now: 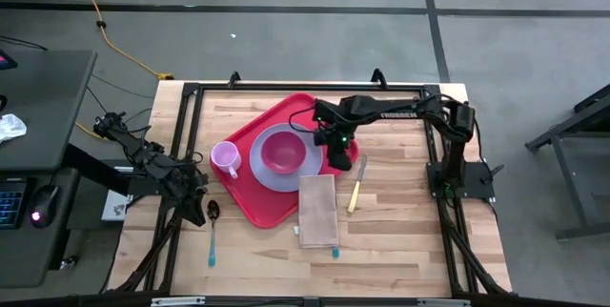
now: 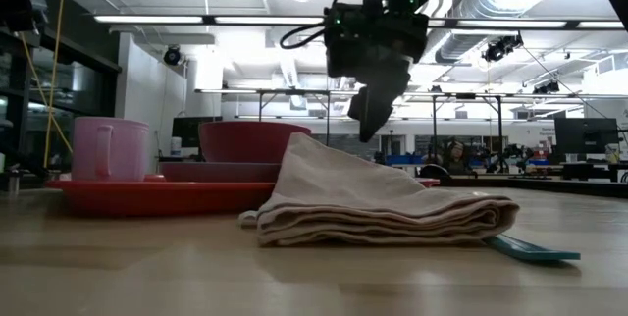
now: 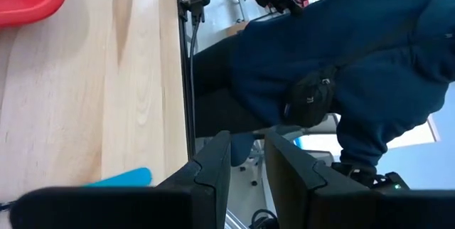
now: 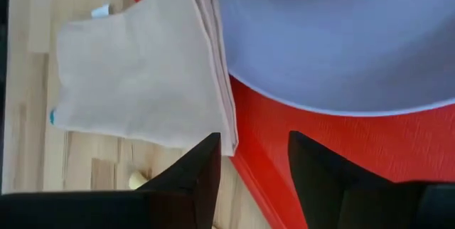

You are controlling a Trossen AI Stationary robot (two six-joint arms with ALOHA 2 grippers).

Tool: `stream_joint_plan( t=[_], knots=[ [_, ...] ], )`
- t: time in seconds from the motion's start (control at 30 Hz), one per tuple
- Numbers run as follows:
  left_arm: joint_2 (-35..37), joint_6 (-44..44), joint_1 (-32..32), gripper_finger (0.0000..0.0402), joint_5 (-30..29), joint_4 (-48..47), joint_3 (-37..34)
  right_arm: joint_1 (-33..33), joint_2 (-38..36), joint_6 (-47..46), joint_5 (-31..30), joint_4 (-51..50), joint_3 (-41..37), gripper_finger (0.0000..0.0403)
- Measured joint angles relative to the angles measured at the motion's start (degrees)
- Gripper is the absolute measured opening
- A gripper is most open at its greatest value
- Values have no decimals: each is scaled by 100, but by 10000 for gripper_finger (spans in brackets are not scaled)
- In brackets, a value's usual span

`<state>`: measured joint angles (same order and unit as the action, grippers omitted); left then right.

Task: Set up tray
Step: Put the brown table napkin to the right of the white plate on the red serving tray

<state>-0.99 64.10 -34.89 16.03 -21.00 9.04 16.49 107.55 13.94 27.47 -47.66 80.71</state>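
From the high view I note the tray [image 1: 270, 202] sitting mid-bench, carrying a lavender plate [image 1: 267, 169] with a red bowl [image 1: 282, 151] on it and a pink cup [image 1: 225, 158] at the plate's nine o'clock. A folded napkin [image 1: 317, 210] overlaps the tray's five o'clock edge. The right pincer [image 1: 340, 161] hangs over the tray at the plate's three o'clock. The left pincer [image 1: 198, 185] waits off the tray's nine o'clock side.

Low view: right pincer [image 2: 371, 110] above the napkin [image 2: 383, 206], clear of it.

Left wrist view: left pincer [image 3: 247, 165] fingers apart, empty.

Right wrist view: right pincer [image 4: 252, 161] fingers apart, empty, above the tray [image 4: 341, 151] rim.
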Motion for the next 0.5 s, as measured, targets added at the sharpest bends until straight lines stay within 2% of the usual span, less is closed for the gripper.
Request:
stream_joint_plan(
  t=[0.23, 0.5],
  knots=[
    [1, 72, 0, 117, 9, -3, 0, -115, 0, -307, 319, 166, -55, 142],
    [1, 83, 0, 117, 9, 0, 0, -166, 4, -535, 312, 467, -514, 142]
  ],
)
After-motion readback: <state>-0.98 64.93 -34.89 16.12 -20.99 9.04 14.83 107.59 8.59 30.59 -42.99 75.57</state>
